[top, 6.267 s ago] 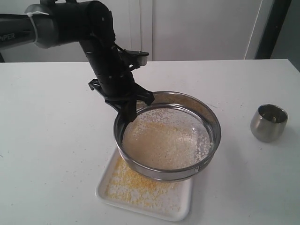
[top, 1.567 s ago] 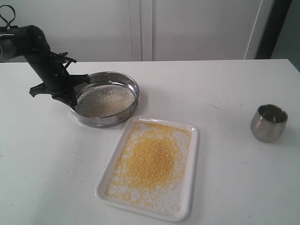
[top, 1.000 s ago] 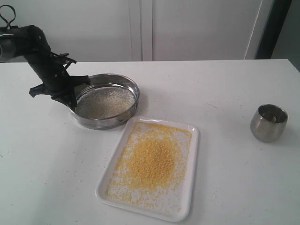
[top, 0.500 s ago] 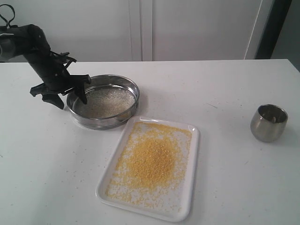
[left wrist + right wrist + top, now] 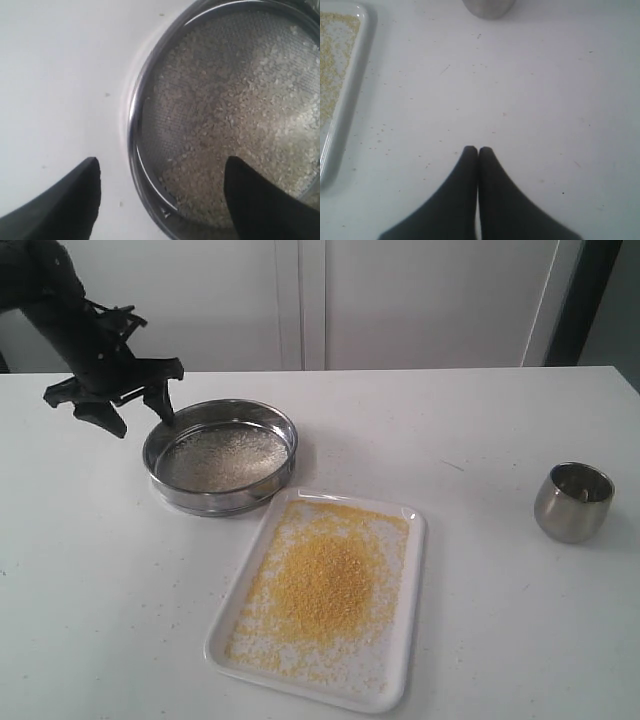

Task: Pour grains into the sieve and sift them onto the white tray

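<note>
The sieve (image 5: pixel 220 455) rests on the table left of centre, with pale whitish grains (image 5: pixel 225 455) left on its mesh. In front of it lies the white tray (image 5: pixel 400 640), covered with golden-yellow grains (image 5: pixel 322 585). My left gripper (image 5: pixel 140 420) hangs open just above the sieve's left rim, holding nothing. In the left wrist view the sieve's rim (image 5: pixel 132 135) passes between the spread fingers of the left gripper (image 5: pixel 162 167), and the whitish grains (image 5: pixel 240 115) show inside. My right gripper (image 5: pixel 478 149) is shut and empty over bare table; the tray's edge (image 5: pixel 350 90) shows beside it.
A small steel cup (image 5: pixel 573 502) stands at the right of the table, and its base (image 5: pixel 489 7) shows in the right wrist view. Stray grains dot the tabletop (image 5: pixel 480 420). A white wall runs behind the table.
The left gripper set the sieve on the table beside the tray, opened off its rim, then rose up and to the left. The sieve stays put.
</note>
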Controlling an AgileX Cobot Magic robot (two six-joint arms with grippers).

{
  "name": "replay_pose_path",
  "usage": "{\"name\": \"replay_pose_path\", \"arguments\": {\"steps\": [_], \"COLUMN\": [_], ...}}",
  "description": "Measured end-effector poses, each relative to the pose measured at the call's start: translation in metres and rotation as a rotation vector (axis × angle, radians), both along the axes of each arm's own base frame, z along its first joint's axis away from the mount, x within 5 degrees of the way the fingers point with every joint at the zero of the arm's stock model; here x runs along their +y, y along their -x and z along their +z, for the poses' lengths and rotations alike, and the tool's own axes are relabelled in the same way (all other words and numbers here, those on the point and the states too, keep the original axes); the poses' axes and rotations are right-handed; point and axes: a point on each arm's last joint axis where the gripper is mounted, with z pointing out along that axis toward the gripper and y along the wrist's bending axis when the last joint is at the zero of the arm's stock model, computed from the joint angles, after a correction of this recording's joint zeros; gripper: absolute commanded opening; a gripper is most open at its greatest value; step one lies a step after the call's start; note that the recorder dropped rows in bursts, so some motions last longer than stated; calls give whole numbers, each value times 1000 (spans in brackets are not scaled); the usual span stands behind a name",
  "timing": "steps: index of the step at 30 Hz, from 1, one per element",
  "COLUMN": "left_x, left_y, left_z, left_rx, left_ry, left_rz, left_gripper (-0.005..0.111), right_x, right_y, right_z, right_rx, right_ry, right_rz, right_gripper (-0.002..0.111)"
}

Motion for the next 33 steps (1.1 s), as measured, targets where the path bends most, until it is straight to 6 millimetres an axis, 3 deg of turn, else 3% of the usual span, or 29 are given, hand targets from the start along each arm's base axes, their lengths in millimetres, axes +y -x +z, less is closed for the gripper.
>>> {"name": "replay_pose_path", "arguments": {"steps": [5, 15, 17, 26, 33], "left_x": [3, 11, 13, 21, 27], "left_y": [13, 27, 29, 53, 85], "left_z": [20, 49, 55, 72, 91], "left_rx": [31, 5, -11, -19, -26], "left_ry": [-22, -98, -118, -173, -183], "left_rz": [-29, -79, -78, -91, -102], "left_gripper": [61, 6, 0, 0, 0], "right_x": [0, 0, 0, 0, 0], "right_y": [0, 0, 0, 0, 0], "right_z": [0, 0, 0, 0, 0], "right_rx": [0, 0, 0, 0, 0], "right_ry": [0, 0, 0, 0, 0], "right_rz": [0, 0, 0, 0, 0], "right_gripper": [0, 0, 0, 0, 0]}}
